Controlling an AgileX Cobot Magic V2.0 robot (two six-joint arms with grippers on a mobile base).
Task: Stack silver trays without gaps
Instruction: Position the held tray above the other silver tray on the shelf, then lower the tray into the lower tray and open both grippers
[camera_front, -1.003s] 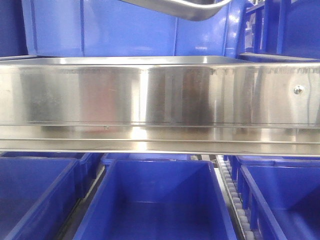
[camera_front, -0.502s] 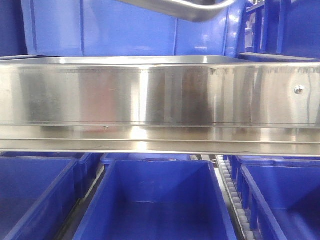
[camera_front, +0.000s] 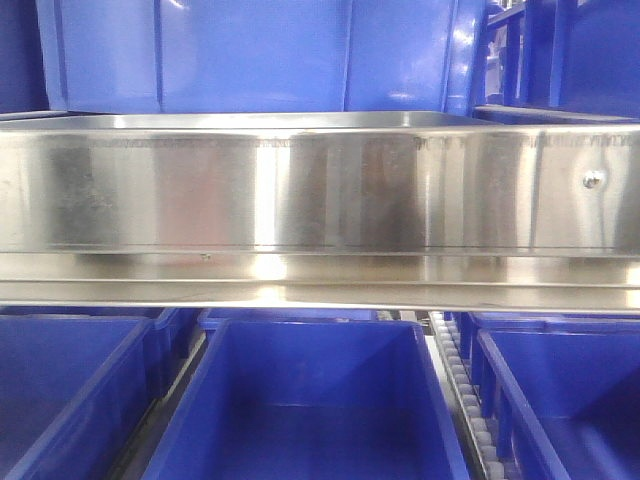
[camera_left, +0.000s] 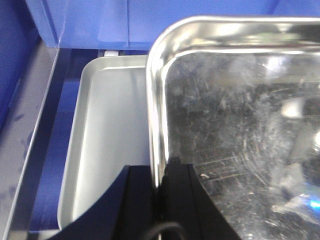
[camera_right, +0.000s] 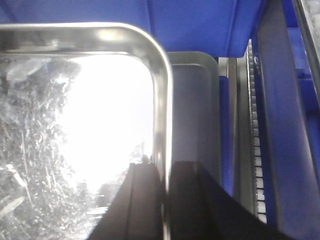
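The left gripper (camera_left: 159, 200) is clamped on the left rim of the upper tray (camera_left: 240, 125), one finger outside the rim and one inside. The right gripper (camera_right: 164, 205) grips the opposite rim the same way. The upper tray hangs between the two arms, above the lower tray (camera_left: 110, 140), which lies on the shelf in front of a blue bin (camera_left: 100, 25). The lower tray shows past the held tray on both sides, so the two overlap but are not yet nested. In the front view the shelf rail (camera_front: 300, 190) fills the middle of the frame and neither tray can be made out.

Hazards, as judged from this position:

- Skew. If the upper tray comes down out of square with the lower one, a corner is likely to ride on the lower rim and leave a gap.
- Uneven descent. If one arm lowers faster than the other, the tray tilts and may wedge.
- Trapped fingers. The outer fingers sit below the rim – they could be caught between the two rims and hold the trays apart.
- Slip. The hold is on a thin polished edge, so a jolt could shift the tray in the grasp.
- Glare. The tray floor is washed out in the right wrist view, so alignment on that side is hard to confirm.
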